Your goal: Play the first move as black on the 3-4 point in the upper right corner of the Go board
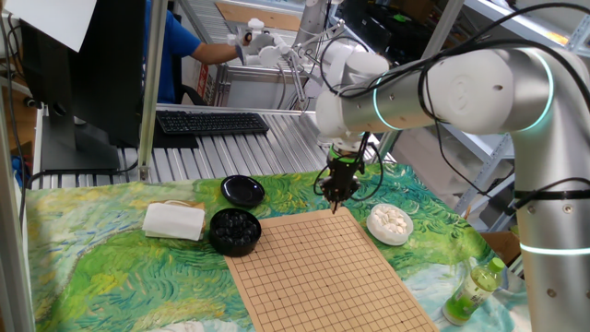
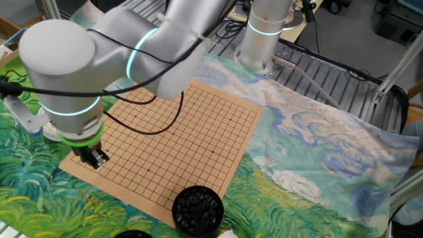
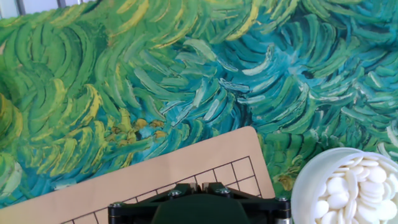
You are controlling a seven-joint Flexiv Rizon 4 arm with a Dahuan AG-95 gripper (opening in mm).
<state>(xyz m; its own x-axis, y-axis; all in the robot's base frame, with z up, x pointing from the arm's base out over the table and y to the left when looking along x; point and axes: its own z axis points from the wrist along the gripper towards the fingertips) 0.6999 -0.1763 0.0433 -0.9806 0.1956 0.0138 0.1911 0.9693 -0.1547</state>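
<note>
Table (image 1: 111, 267) under swirly green cloth; hand (image 1: 336, 205) over Go board (image 1: 323, 267) corner near white stones bowl (image 1: 389, 223); grip state unclear.

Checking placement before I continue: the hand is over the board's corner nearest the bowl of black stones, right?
Not quite. The hand is over the board corner nearest the bowl of white stones, not the bowl of black stones. The hand view shows that corner beside the white bowl.
</note>
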